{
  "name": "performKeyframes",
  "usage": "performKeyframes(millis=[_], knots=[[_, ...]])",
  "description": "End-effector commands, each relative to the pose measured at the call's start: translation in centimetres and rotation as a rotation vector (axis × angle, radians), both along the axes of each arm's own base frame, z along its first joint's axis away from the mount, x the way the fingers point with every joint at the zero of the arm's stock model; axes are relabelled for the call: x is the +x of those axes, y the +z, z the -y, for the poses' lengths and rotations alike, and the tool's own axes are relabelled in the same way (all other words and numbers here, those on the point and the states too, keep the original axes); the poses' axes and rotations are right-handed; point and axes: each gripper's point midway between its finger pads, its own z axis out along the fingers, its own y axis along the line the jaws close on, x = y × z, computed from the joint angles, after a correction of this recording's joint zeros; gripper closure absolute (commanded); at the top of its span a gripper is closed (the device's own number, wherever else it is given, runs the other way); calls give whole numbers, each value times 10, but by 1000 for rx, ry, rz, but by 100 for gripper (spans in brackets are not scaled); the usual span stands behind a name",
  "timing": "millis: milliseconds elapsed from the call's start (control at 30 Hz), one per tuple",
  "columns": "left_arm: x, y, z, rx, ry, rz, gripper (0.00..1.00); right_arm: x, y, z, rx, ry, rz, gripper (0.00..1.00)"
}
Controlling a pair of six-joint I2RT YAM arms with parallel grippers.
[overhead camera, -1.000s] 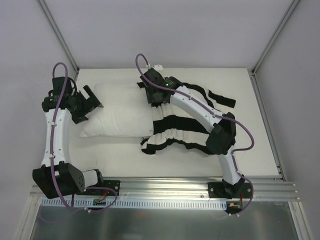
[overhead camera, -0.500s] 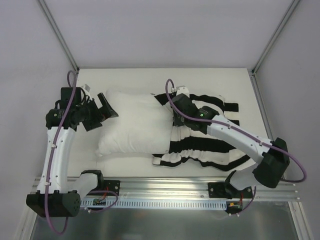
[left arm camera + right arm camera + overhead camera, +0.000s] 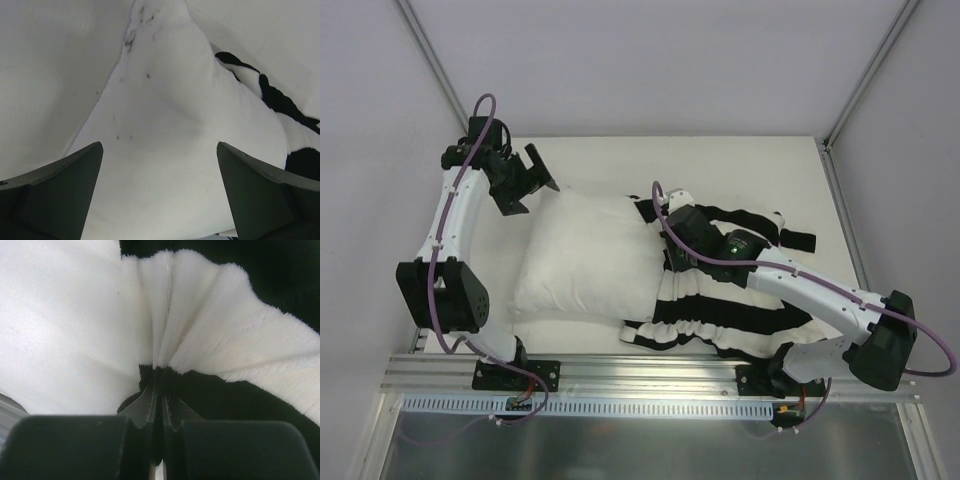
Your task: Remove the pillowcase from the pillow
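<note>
From above, the white pillow is lying left of centre on the table, with the striped pillowcase covering its right end and bunching toward the lower right. The left gripper is hovering spread wide at the upper left, near the pillow's corner. The right gripper is meeting the pillowcase at centre.

In the left wrist view, the fingers are standing well apart above the pillow.

In the right wrist view, the jaws are pinching a gathered fold of pillowcase at bottom centre.

Pillow right end hidden inside pillowcase; left wrist view cuts pillow at bottom edge.
</note>
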Motion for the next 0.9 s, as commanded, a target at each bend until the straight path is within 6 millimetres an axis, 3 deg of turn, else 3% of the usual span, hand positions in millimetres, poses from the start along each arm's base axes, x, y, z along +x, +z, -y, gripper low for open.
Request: performKeyframes(millis=[0, 67, 100, 233, 367, 400, 433, 467, 500, 533, 567, 600, 800, 833, 867], knots=[[36, 31, -4, -2, 20, 101, 1, -14, -8, -4, -28, 59, -49, 99], [50, 22, -3, -6, 18, 78, 1, -15, -12, -3, -47, 61, -58, 99], [58, 27, -2, -9, 13, 94, 1, -15, -12, -3, -50, 63, -58, 99], [71, -9, 5, -15, -23, 8, 1, -15, -16, -2, -64, 59, -64, 99], [50, -51, 9, 3, -26, -114, 1, -9, -12, 1, -88, 30, -47, 99], [43, -56, 21, 4, -72, -128, 2, -7, -11, 3, -96, 18, -47, 99], [39, -59, 26, 2, -93, -138, 9, -4, -8, 5, -105, 7, -33, 96], [34, -61, 31, -3, -118, -141, 22, -2, -4, 5, -106, 0, -24, 74], [27, -66, 38, -5, -157, -152, 42, 3, 7, 2, -95, -6, -4, 57], [23, -61, 41, -9, -170, -136, 93, 7, 11, 5, -120, -19, 14, 40], [16, -65, 42, -14, -175, -151, 100, 11, 18, 4, -121, -30, 32, 17], [12, -63, 43, -21, -185, -144, 100, 18, 36, 0, -103, -41, 65, 11], [-2, -43, 38, 11, -171, -64, 100, 62, 69, -23, -149, -120, 162, 3], [-4, -39, 37, 11, -171, -53, 100, 70, 87, -31, -108, -136, 184, 3], [-5, -37, 38, 8, -171, -47, 100, 81, 75, -36, -133, -155, 165, 3]])
